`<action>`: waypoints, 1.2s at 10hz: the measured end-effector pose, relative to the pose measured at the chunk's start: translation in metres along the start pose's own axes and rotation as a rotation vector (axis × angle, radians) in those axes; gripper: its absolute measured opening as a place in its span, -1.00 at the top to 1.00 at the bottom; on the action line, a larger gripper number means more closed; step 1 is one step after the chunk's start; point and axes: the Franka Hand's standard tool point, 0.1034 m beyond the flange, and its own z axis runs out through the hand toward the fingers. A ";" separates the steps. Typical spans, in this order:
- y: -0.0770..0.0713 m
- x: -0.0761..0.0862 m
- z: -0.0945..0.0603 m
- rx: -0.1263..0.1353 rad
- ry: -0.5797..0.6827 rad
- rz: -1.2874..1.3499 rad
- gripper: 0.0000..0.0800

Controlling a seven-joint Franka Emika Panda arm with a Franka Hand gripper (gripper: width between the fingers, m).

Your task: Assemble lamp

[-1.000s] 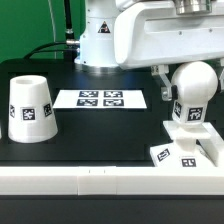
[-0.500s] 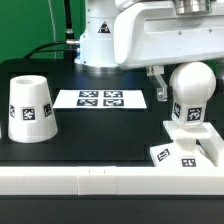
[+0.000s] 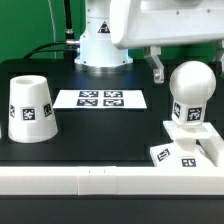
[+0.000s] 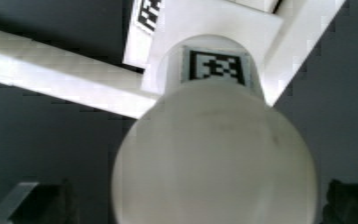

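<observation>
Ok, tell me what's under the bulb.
The bulb stands upright, neck down, on the stepped base. Its neck covers the joint, so how deep it sits cannot be seen.

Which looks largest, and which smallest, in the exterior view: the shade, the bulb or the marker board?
1. shade and bulb: about alike, too close to rank.
2. marker board: long but thin, covering less of the picture.

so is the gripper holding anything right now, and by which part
nothing: the gripper is open, fingers clear of the bulb standing on the base
</observation>
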 end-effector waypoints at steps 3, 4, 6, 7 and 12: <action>-0.003 -0.004 0.000 0.015 -0.048 0.004 -0.75; -0.008 -0.009 0.002 0.038 -0.131 -0.002 -0.75; -0.006 -0.001 0.007 0.063 -0.226 -0.015 -0.75; -0.008 -0.005 0.009 0.079 -0.307 -0.024 -0.75; 0.002 0.007 0.020 0.089 -0.329 -0.013 -0.75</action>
